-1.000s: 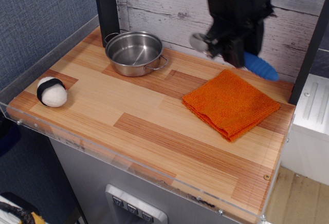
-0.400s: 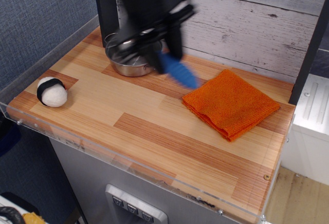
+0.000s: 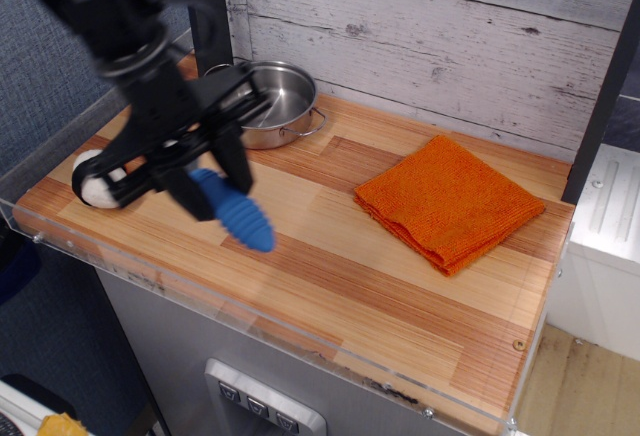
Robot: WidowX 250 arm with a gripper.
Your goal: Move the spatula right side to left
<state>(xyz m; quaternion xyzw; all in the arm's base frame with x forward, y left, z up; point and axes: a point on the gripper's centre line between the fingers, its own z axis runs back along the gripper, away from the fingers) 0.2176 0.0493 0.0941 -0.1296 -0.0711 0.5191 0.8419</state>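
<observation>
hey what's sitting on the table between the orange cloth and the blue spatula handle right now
Nothing: in this one camera view only bare wood of the table lies between the orange cloth and the spatula held by the hand.

One spatula (image 3: 236, 213), one pot (image 3: 272, 103), one orange cloth (image 3: 450, 201), one black-banded white ball (image 3: 96, 182), one gripper (image 3: 183, 178), all on or above one wooden table (image 3: 350, 286).

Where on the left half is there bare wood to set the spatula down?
Bare wood runs along the front edge, between the gripper holding the spatula and the orange cloth. The back-left is crowded: the pot and the black-banded white ball sit close by the arm.
</observation>
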